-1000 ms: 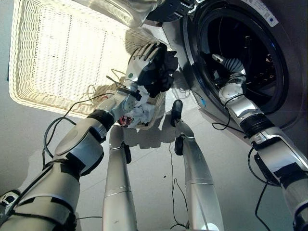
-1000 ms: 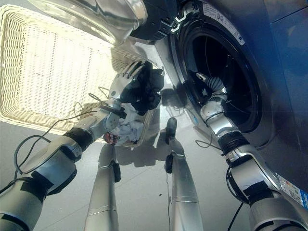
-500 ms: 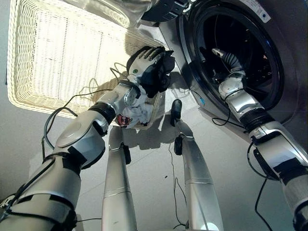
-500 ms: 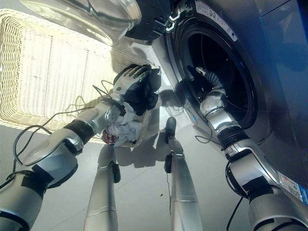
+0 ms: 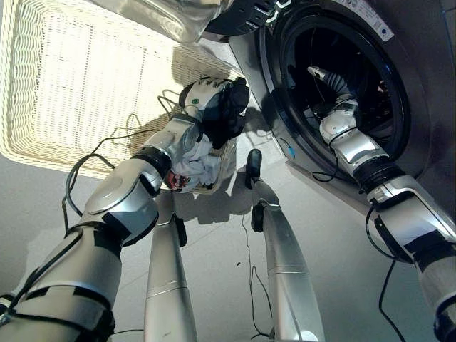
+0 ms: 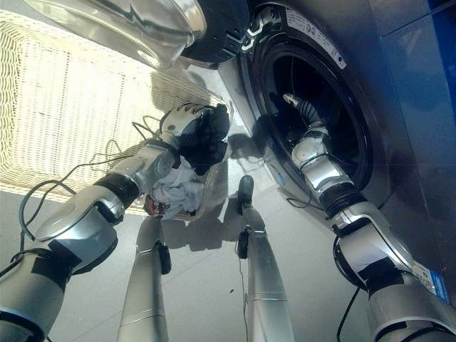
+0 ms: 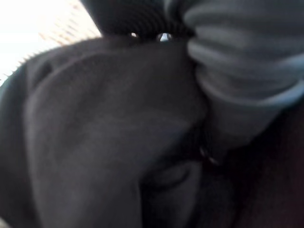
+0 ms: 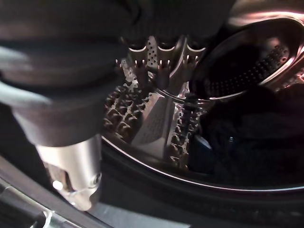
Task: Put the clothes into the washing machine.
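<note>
The washing machine (image 5: 399, 85) stands with its round door opening facing the robot, and its glass door (image 6: 128, 25) swung open above the basket side. Inside the drum (image 8: 156, 118), a perforated metal wall with a raised ridge shows, and a dark heap of clothes (image 8: 256, 137) lies on the drum floor, its folds too dim to tell apart. The right hand (image 5: 324, 75) reaches through the opening into the drum; its fingers (image 8: 159, 64) show straight and relaxed in the right wrist view, holding nothing and apart from the heap.

Just beside the washing machine's opening, on the side away from the drum, the near corner of a large wicker basket (image 5: 224, 167) sits by the machine's front. It holds crumpled white cloth (image 5: 196, 167) with a patch of red print near the basket's outer edge. Over this basket the left hand (image 5: 203, 96) is closing around a dark garment (image 5: 228, 117), which bunches out past the fingers and hangs toward the white cloth; whether it touches that cloth cannot be told. In the left wrist view the soft dark fabric presses right up against the hand's ribbed cover, and the fingers are buried in it.

Further from the washing machine lies the rest of the wicker basket (image 5: 78, 85), pale, woven, shallow and rectangular with rounded corners. Its far edges are cut off by the frame, and the part that shows holds no clothes other than the white cloth in its near corner.
</note>
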Controlling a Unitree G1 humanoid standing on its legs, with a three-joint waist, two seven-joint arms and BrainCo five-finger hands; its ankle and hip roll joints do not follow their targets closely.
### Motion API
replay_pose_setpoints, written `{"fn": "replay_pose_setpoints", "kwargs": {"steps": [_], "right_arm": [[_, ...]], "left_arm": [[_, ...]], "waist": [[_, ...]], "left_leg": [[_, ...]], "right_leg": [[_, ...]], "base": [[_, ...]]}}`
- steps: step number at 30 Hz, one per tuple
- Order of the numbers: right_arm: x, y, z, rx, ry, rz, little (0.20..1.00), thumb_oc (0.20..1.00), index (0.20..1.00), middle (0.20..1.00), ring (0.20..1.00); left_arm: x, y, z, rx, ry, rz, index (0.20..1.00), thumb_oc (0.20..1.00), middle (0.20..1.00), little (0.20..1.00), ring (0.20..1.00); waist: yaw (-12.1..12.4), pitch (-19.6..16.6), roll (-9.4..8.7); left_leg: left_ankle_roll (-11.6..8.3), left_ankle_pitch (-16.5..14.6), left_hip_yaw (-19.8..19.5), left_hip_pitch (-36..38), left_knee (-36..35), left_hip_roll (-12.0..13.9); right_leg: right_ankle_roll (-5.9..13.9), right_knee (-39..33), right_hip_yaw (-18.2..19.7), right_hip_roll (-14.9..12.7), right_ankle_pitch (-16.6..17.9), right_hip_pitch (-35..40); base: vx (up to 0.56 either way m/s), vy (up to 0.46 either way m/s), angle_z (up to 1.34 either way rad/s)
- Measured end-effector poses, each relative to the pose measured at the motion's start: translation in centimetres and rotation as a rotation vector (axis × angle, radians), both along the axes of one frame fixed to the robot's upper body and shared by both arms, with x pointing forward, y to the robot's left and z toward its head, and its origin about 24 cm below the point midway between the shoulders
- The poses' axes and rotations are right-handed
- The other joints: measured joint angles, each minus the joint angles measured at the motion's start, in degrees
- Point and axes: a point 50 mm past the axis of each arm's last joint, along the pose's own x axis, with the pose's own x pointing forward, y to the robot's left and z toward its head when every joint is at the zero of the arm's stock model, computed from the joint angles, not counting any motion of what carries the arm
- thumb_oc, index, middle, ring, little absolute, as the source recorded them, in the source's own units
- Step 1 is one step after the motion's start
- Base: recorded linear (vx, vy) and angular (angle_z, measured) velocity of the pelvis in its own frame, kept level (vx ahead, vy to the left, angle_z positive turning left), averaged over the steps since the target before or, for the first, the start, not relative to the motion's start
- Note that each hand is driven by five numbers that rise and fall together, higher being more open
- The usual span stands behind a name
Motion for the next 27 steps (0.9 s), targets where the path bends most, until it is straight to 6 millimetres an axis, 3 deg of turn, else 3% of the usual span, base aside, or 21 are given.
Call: {"fn": "replay_pose_setpoints", "kwargs": {"steps": [3, 14, 20, 23, 27], "right_arm": [[0.0, 0.2, 0.2, 0.000, -0.008, 0.007, 1.000, 1.000, 1.000, 1.000, 1.000], [0.0, 0.1, -0.3, 0.003, 0.009, -0.008, 1.000, 1.000, 1.000, 1.000, 1.000], [-0.1, 0.2, -0.4, 0.004, 0.010, -0.006, 1.000, 1.000, 1.000, 1.000, 1.000], [-0.2, 0.3, -0.4, 0.005, 0.005, 0.004, 1.000, 1.000, 1.000, 1.000, 1.000], [-0.7, 0.2, -1.3, 0.044, -0.018, 0.044, 1.000, 1.000, 1.000, 1.000, 1.000]], "left_arm": [[0.2, -0.2, 0.5, 0.017, 0.019, 0.025, 0.200, 0.200, 0.200, 0.200, 0.200], [0.3, 0.7, -1.8, 0.024, 0.093, 0.078, 0.200, 0.200, 0.200, 0.200, 0.200], [0.3, 0.6, -1.9, -0.005, 0.095, 0.064, 0.200, 0.200, 0.200, 0.200, 0.200], [0.2, 1.0, -1.8, -0.161, 0.103, 0.042, 0.200, 0.200, 0.200, 0.200, 0.200], [-0.4, 2.5, -1.8, -0.671, 0.123, -0.049, 0.200, 0.200, 0.200, 0.200, 0.200]], "waist": [[0.3, 0.0, 0.00], [0.6, 0.0, 0.03], [1.0, 0.0, 0.04], [1.2, 0.0, 0.06], [2.0, 0.1, 0.16]], "left_leg": [[0.00, 0.0, 0.2, 0.1, 0.0, 0.0], [0.03, 0.0, 0.7, 1.5, 0.0, 0.0], [0.02, 0.0, 0.7, 1.5, 0.0, 0.0], [0.01, 0.0, 0.7, 1.5, 0.0, 0.0], [0.01, 0.0, 0.6, 1.5, -0.1, 0.0]], "right_leg": [[-0.01, 0.0, 0.0, 0.0, 0.0, 0.0], [0.21, 0.4, 0.5, 0.0, -0.2, 0.9], [0.13, 0.4, 0.5, 0.0, -0.1, 0.9], [-0.01, 0.4, 0.5, 0.0, 0.0, 0.9], [-0.09, 0.7, 0.5, 0.0, -0.2, 0.9]], "base": [[0.00, 0.000, 0.00], [0.00, 0.000, 0.00], [0.00, 0.000, 0.00], [0.00, 0.000, 0.00], [0.00, -0.020, 0.01]]}}
